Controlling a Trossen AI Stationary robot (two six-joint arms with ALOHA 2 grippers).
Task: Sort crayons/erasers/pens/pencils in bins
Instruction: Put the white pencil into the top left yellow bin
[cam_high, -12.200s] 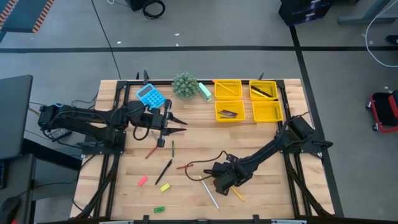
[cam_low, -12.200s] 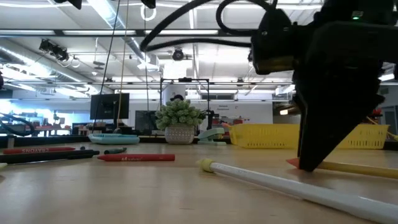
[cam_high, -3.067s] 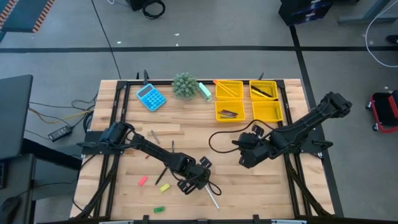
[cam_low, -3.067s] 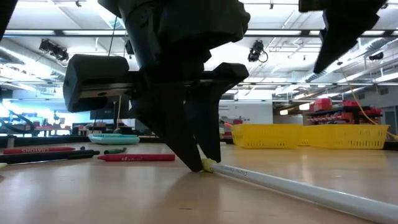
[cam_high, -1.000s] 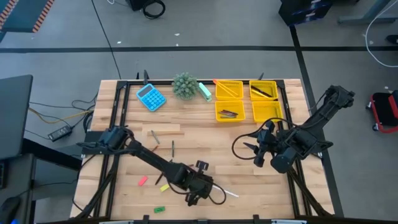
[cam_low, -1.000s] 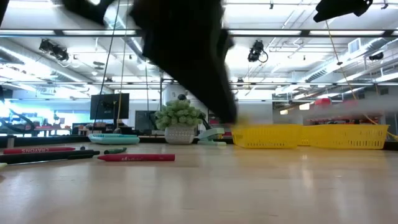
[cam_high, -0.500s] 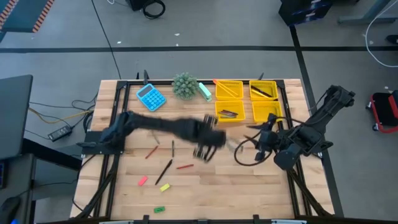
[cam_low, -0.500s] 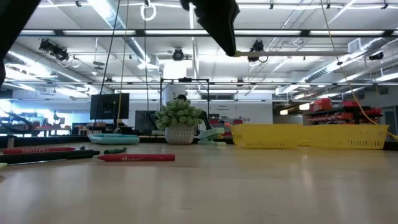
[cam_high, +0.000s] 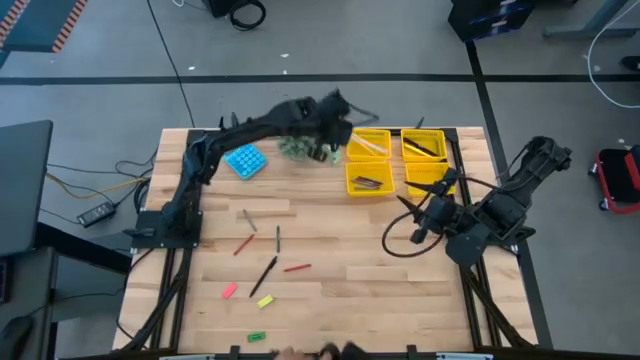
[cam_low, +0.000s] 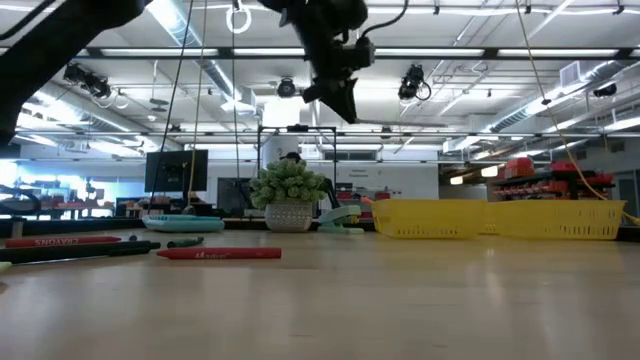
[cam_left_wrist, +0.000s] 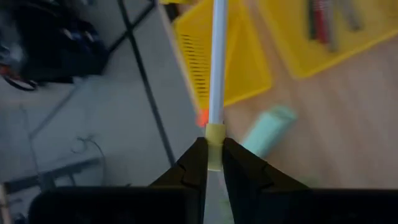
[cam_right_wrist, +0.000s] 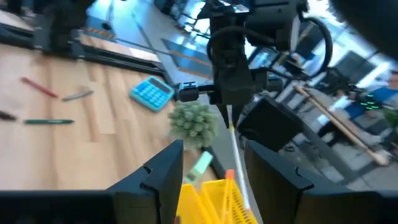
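My left gripper (cam_high: 336, 148) hangs high over the table's far edge, beside the far-left yellow bin (cam_high: 367, 144), shut on a whitish pencil (cam_left_wrist: 217, 68). The right wrist view shows that pencil (cam_right_wrist: 235, 152) slanting down from the fingers toward the bin. My right gripper (cam_high: 408, 206) stands open and empty at mid right, near the four bins. Red crayons (cam_high: 296, 268), dark pens (cam_high: 266, 272) and pink (cam_high: 229, 291), yellow (cam_high: 265, 300) and green (cam_high: 257, 337) erasers lie flat on the table's left half. My left gripper pinches the pencil's yellow-banded end (cam_left_wrist: 214, 144) between its two fingers (cam_left_wrist: 194, 163). The fingers slant down toward the far-left bin and lie along the pencil. The pencil sticks out ahead of the fingertips, lifted clear, its free end over the bin's right side.
A blue calculator (cam_high: 243, 160), a small potted plant (cam_high: 297, 143) and a pale green object (cam_left_wrist: 267, 127) stand along the far edge, left of the bins. The bins hold an orange pencil (cam_high: 358, 133) and dark sticks (cam_high: 368, 182). Bare wood lies at centre and near right.
My left gripper has swung from the table's near half up and across to the far edge, by the far-left bin, rolling its wrist. The whitish pencil went with it, lifted clear of the table. My right gripper has risen high and turned, staying open.
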